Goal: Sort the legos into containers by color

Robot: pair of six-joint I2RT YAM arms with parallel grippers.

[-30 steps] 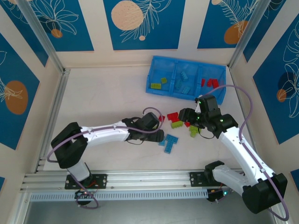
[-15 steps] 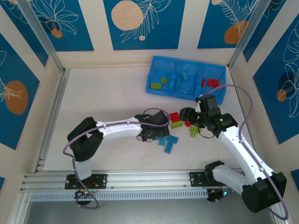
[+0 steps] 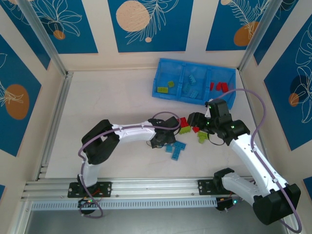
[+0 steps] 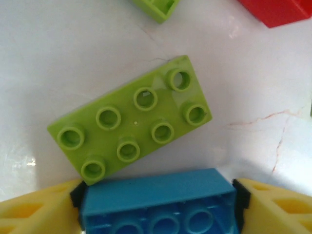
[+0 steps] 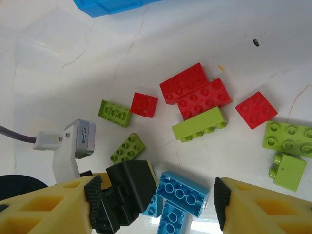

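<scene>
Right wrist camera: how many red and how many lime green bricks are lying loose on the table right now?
Red bricks: 4
Lime green bricks: 5
Total: 9

White marble-look worktop (image 3: 112, 107) with faint brownish veins, cream walls carrying blue panels (image 3: 146, 24) printed with peach circles and white leaf outlines, slanted aluminium corner posts (image 3: 44, 39), silver aluminium rails (image 3: 146, 187) along the near edge, tiny dark speck (image 5: 255, 43) on the worktop.

Loose legos (image 3: 184, 129) in frt of tray (image 3: 162, 73)
</scene>
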